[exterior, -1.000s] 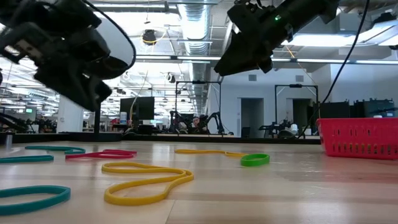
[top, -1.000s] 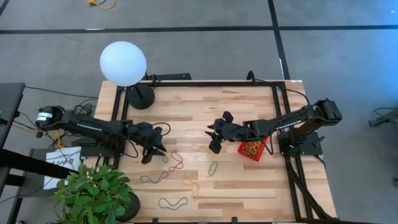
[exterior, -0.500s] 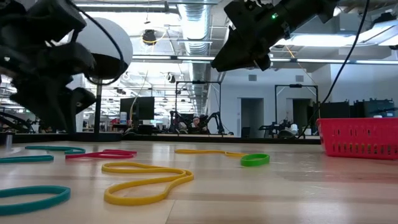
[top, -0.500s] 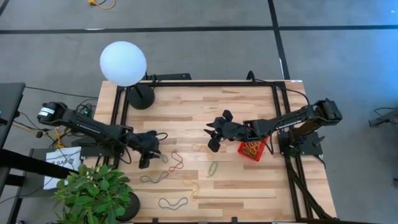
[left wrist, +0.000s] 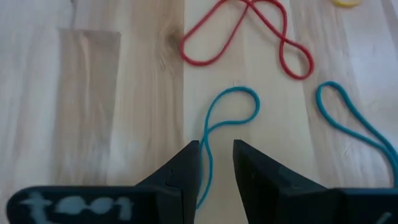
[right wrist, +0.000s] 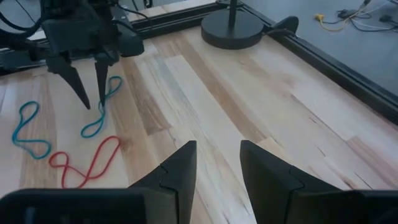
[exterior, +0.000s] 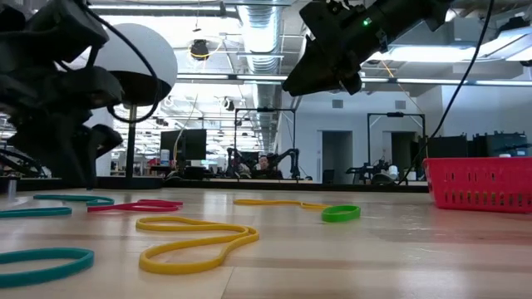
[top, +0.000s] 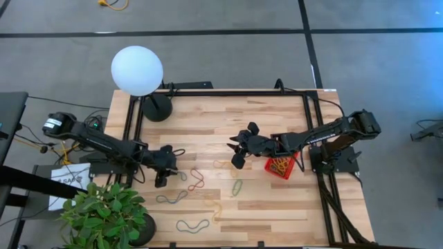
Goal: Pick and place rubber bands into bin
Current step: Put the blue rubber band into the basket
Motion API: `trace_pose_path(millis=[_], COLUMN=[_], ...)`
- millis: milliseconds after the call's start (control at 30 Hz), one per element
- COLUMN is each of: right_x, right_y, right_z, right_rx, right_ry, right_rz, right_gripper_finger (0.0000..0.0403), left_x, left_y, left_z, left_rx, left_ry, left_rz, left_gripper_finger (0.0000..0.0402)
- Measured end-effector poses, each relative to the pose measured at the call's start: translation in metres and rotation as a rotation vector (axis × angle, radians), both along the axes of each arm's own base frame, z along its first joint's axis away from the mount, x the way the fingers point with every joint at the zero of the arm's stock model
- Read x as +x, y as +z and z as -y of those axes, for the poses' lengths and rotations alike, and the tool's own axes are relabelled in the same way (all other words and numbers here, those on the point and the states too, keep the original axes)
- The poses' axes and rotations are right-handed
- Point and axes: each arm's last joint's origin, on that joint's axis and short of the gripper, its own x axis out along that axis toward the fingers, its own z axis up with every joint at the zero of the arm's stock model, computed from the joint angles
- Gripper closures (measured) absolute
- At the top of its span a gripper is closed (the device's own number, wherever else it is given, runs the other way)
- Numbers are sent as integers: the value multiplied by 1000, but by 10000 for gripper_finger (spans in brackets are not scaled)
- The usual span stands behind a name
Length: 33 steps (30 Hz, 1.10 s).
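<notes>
Several rubber bands lie flat on the wooden table: a red one (left wrist: 249, 31), a blue one (left wrist: 239, 118), a green one (top: 237, 187), a yellow one (exterior: 195, 241). My left gripper (left wrist: 216, 146) stands open at the table's left, fingers pointing steeply down, one on each side of a strand of the blue band (right wrist: 99, 121). Whether they touch it, I cannot tell. My right gripper (right wrist: 217, 146) hovers open above the table's middle, nothing between its fingers, just left of the red bin (top: 296, 164). The bin holds several bands.
A lamp with a white globe (top: 137, 69) and a black round base (top: 156, 107) stands at the far left. A potted plant (top: 104, 211) overhangs the near left corner. Black rails (top: 311, 124) run along the table's sides.
My left gripper has come down and toward the table's left edge, tipping more steeply downward, until its fingertips stand low over the blue band. The bands lie as before.
</notes>
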Motion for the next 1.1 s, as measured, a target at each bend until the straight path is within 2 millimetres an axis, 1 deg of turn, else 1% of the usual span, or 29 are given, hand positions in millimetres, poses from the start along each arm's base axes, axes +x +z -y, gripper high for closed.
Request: trace_pose_path(millis=[167,300,367,467,533,633,667,733,867,967,1100], right_x=[0,0,0,0,0,0,0,-1,-10,-20,-34], right_y=[0,0,0,0,0,0,0,-1,1,-3,-6], right_z=[0,0,0,0,0,0,0,0,1,4,2], right_rx=[1,2,2,2,1,1,0,-5,-47,-46,-22], right_ry=[3,3,3,3,3,2,2,4,-9,-69,-135], right_rz=[-2,-2,-2,-2,-2,-3,-6,-20,-91,-181,-265], right_gripper_finger=[284,284,284,284,284,284,284,284,284,284,284], left_x=[-1,0,0,1,1,7,11,23,46,65,83], left_y=[-13,-17,-20,-21,-20,-14,-10,6,39,74,107], left_z=[4,5,5,5,4,5,6,8,7,6,-3], left_rx=[-2,74,98,127,138,162,183,226,346,342,365], left_ry=[8,37,28,11,18,5,-1,4,96,111,132], left_rz=[-8,-15,-28,-33,-23,27,53,151,303,474,591], left_gripper_finger=[315,320,337,385,394,400,400,401,401,401,401])
